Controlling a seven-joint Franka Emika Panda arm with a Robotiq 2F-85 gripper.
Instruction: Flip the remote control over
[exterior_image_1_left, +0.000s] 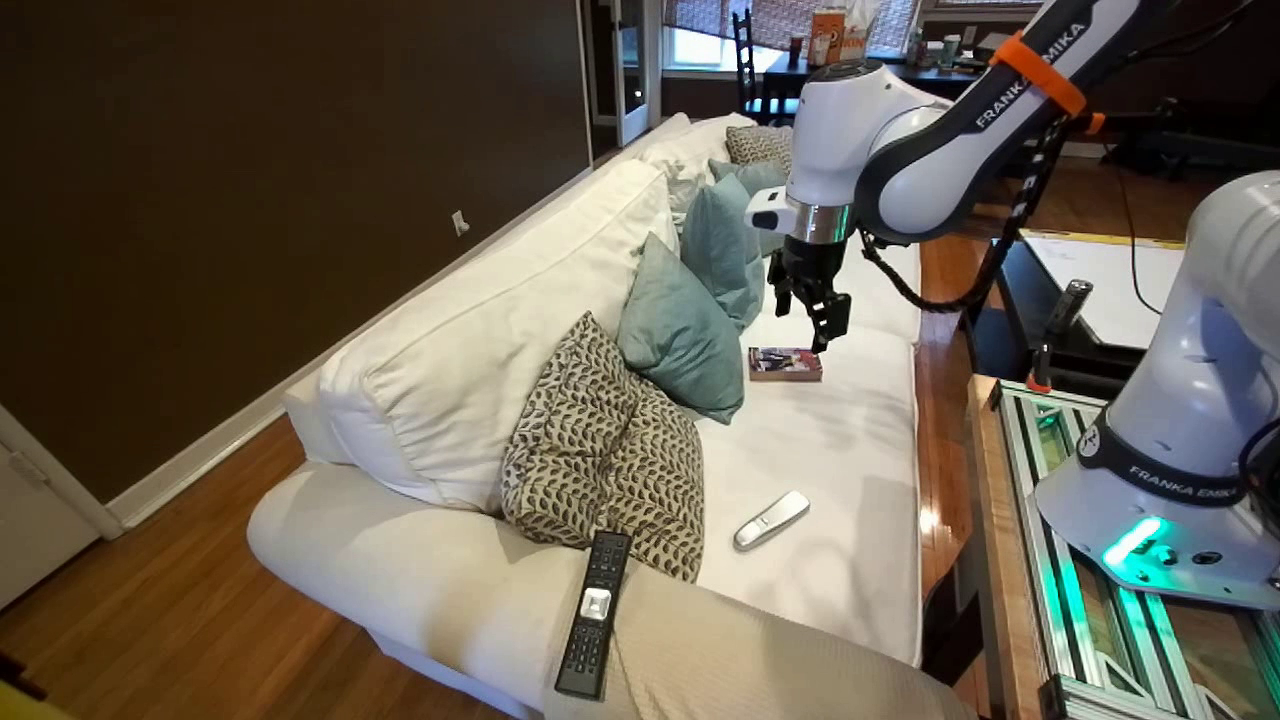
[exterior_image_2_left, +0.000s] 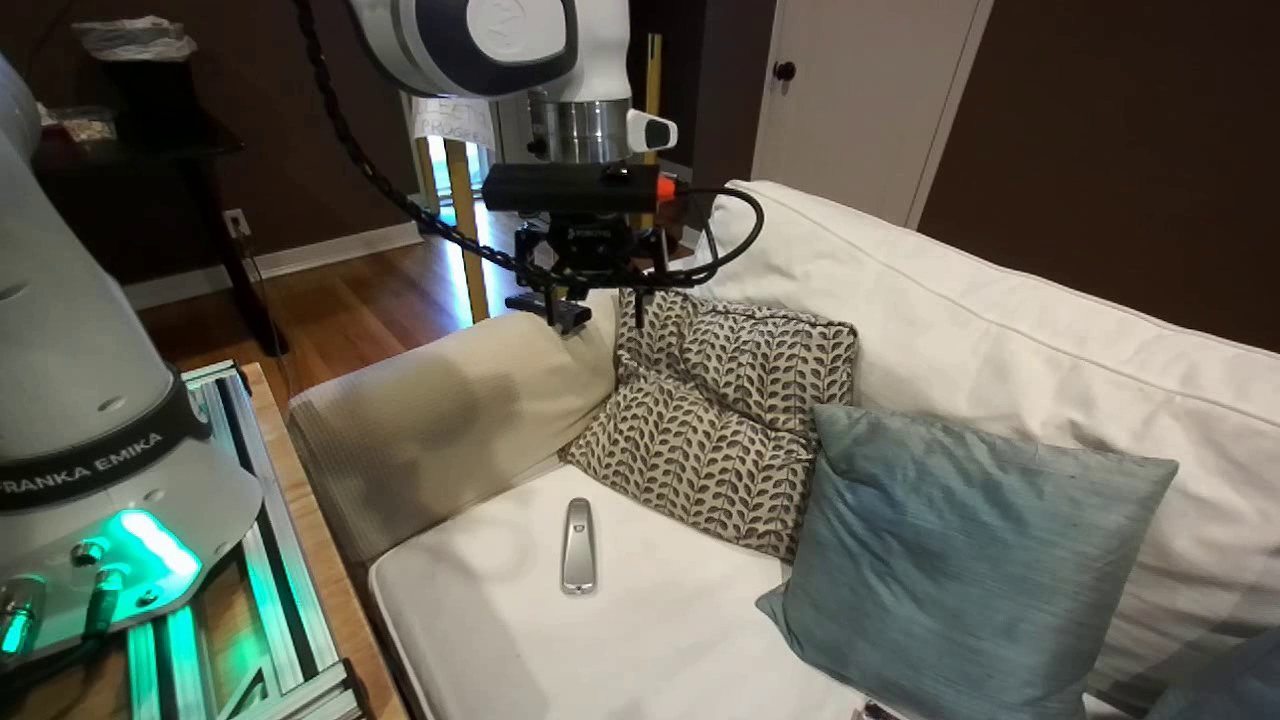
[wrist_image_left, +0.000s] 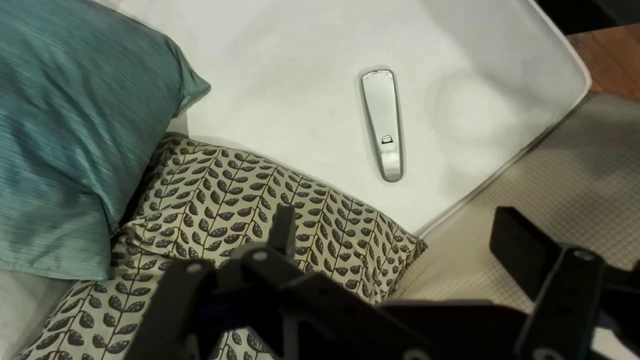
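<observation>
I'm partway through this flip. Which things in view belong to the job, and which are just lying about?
For the job:
silver remote, flat on the seat
gripper, open, holding nothing

Just lying about:
black remote, on the armrest
book or box, can't tell which
leaf-print pillow
teal pillows

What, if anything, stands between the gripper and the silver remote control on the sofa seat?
Nothing visible does. In the wrist view the remote control lies wholly uncovered on the sofa seat; the open gripper hangs higher, apart from it. The leaf-patterned pillow is beside the remote control, not over it.
</observation>
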